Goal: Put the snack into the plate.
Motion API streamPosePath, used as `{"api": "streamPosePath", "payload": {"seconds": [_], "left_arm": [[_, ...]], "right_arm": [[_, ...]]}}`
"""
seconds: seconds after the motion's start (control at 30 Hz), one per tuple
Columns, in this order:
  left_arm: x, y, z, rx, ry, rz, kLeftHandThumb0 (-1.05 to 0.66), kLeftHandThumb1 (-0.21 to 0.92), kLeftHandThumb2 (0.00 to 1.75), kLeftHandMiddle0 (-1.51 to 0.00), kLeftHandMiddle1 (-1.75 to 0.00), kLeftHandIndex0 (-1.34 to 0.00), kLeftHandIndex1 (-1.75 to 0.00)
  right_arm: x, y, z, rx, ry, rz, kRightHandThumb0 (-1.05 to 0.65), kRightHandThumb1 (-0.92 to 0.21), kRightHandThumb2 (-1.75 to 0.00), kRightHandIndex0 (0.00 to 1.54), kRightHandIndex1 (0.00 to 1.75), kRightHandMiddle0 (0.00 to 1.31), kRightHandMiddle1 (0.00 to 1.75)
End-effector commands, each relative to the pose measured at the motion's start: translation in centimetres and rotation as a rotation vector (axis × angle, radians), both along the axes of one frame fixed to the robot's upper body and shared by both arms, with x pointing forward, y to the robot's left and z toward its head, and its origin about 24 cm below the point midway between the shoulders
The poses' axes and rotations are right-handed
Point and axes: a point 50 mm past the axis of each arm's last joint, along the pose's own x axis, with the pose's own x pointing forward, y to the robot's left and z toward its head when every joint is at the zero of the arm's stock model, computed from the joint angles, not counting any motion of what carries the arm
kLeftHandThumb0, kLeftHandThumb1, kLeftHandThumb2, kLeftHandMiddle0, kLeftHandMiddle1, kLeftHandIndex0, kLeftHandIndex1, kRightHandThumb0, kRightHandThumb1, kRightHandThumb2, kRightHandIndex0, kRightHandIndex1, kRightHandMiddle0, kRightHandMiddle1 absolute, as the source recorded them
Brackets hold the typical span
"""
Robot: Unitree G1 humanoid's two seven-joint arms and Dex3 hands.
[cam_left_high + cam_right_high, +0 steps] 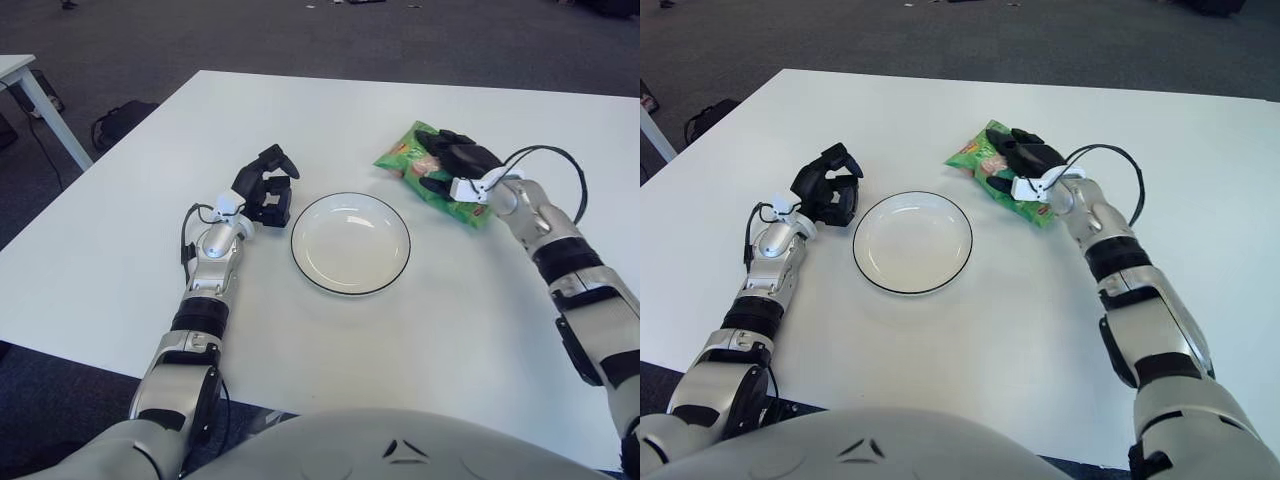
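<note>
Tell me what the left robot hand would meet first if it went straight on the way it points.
Probably nothing: the left robot hand points up the table, left of the plate, toward the far edge. Depth is unclear.

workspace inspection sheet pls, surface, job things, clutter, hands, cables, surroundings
Surface: white rectangular table, no marks seen.
Job's things: green crinkly snack bag on the table, right of and beyond the plate, apart from it; white round plate with a dark rim, nothing in it.
Clutter: nothing seen.
Hands: right hand on top of the snack bag, fingers over it; left hand left of the plate, fingers curled, holding nothing.
Cables: black cable looping at the right wrist; black cable at the left wrist.
Surroundings: dark grey carpet floor; white table leg at far left; dark object on the floor beside it.
</note>
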Motion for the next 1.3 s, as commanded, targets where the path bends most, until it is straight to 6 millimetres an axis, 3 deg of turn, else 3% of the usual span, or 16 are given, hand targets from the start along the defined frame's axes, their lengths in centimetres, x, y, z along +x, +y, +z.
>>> {"api": "streamPosePath", "payload": {"seconds": [0.0,0.43,0.8,1.27], "left_arm": [[-3.1,0.0,-5.3,-0.034,0.188,0.023,-0.46,0.37,1.25,-1.09,-1.75,-0.57,-1.75],[-3.2,0.3,-5.5,-0.045,0.204,0.007,-0.46,0.37,1.25,-1.08,-1.75,-0.57,-1.75],[-3.1,0.4,-5.6,-0.034,0.223,0.013,-0.46,0.37,1.25,-1.07,-1.75,-0.57,-1.75],[-3.1,0.4,-5.8,-0.026,0.233,0.025,-0.47,0.34,1.28,-1.08,-1.75,-0.59,-1.75]], "right_arm": [[-1.8,-1.8,-1.8,-0.057,0.097,0.008,-1.05,-0.92,-0.94,0.00,0.00,0.00,0.20],[-2.9,-3.2,-0.3,-0.144,0.182,0.189,-1.03,-0.92,-0.88,0.00,0.00,0.00,0.39],[-3.3,-3.7,0.5,-0.151,0.128,0.234,-1.00,-0.92,-0.85,0.01,0.00,0.00,0.52],[-3.4,-3.4,0.9,-0.005,-0.229,0.217,-0.96,-0.92,-0.88,0.09,0.05,0.00,0.53]]}}
